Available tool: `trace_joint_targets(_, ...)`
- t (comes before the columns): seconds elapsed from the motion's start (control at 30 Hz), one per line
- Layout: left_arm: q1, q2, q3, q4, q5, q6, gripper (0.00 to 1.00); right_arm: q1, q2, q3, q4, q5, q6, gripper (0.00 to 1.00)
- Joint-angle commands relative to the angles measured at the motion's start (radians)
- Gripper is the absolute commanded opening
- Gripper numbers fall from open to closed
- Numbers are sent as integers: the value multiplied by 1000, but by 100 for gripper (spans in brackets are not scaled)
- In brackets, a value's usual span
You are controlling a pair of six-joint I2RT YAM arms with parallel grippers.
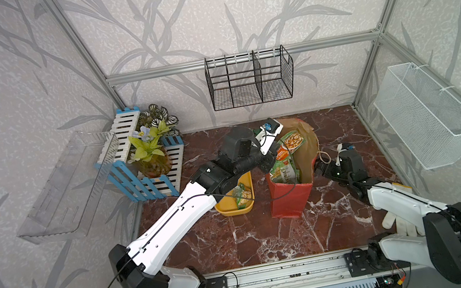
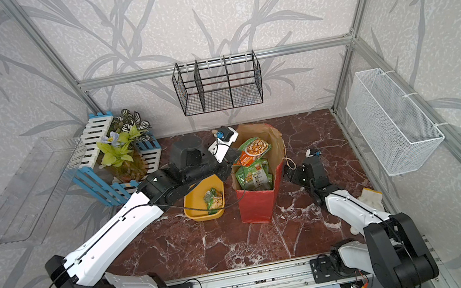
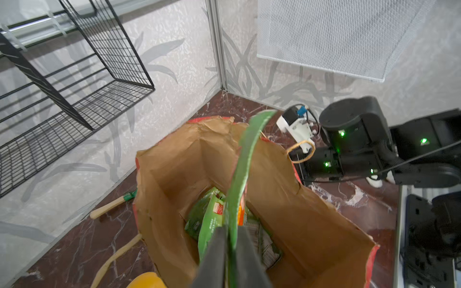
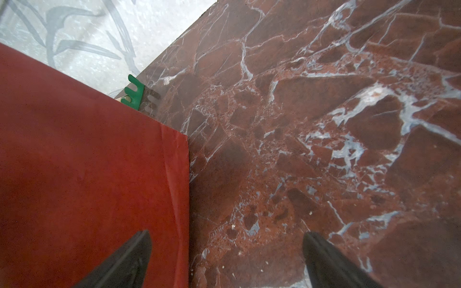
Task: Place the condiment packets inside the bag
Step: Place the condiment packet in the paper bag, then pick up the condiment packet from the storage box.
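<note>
- Two arms stretch from a front rail over a red marble surface (image 1: 256, 242).
- A bag (image 1: 288, 198) stands upright near the middle of the surface, its mouth gaping and its brown inside plain in both top views.
- A yellow tray (image 1: 234, 211) sits just beside the bag on the left arm's side, with a packet (image 1: 243, 195) lying in it.
- The right end effector (image 4: 224, 261) hangs low at the bag's outer wall with its fingers spread wide and nothing between them. One finger (image 4: 124, 261) is in front of the red paper and the other is over bare surface.
- A string handle (image 1: 324, 157) droops from the bag's rim near that end effector.
- The left end effector (image 3: 232, 239) is poised over the bag's mouth with a green packet (image 3: 244, 162) standing edge-on between its fingers. Whether they are pressing on it cannot be told.
- More packets (image 3: 209, 217) lie inside the bag, green and orange, under the one between the fingers.
- A green-tipped utensil (image 4: 134, 94) lies on the surface behind the bag, close to the back wall.
- A potted plant (image 1: 150, 152) sits in a blue-and-white slatted crate in the far corner on the left arm's side.
- A black wire rack (image 1: 250, 80) hangs on the back wall, and a white mesh basket (image 1: 429, 116) hangs on the wall by the right arm.
</note>
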Motion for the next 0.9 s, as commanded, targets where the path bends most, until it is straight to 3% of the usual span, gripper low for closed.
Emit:
trace_joint_targets(0.0,-15,-32,14,-1,-41,42,58,6,4,24,-4,0,0,99)
trace_joint_targets(0.03,-15,-37,25,-8,-38,46,74,6,7,24,-3,0,1,99)
trace_joint_targets(0.13,-12,-58,73,-59,-39,63,98,6,11,26,-1,-2,1,99)
trace_joint_targets(0.3,57,-84,120,-159,-93,48,100,6,6,24,-3,-1,1,99)
trace_joint_targets(0.47,285,-170,-11,-162,34,74,100,6,-2,24,-5,-2,2,99)
trace_joint_targets(0.57,382,-221,-126,-196,117,170,100,7,-1,24,-5,-3,2,99)
trace_joint_targets(0.73,488,-288,-316,-242,237,352,100,7,4,24,-3,-2,5,99)
trace_joint_targets(0.87,520,-269,-431,-161,202,372,93,8,6,24,-2,-2,4,99)
